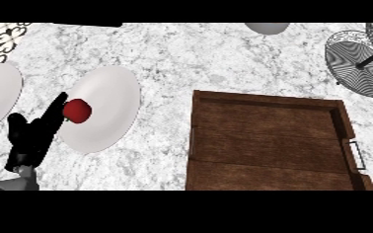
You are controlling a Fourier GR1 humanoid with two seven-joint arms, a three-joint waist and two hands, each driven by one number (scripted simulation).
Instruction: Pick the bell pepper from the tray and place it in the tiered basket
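The red bell pepper (76, 110) lies on the left part of a white plate (105, 103), not on the tray. My left hand (30, 137) comes in from the lower left, its fingers (55, 106) straight and reaching the pepper's left side. They seem to touch it without curling round it. The brown wooden tray (270, 143) fills the lower right and holds nothing that I can see. The wire tiered basket (353, 61) stands at the right edge, partly cut off. My right hand does not show.
A second white plate (6, 93) is cut off at the left edge. A grey bowl (267, 27) sits at the top edge. A patterned white object (10, 35) lies at the top left. White marble counter (218, 59) spreads between plate, tray and basket.
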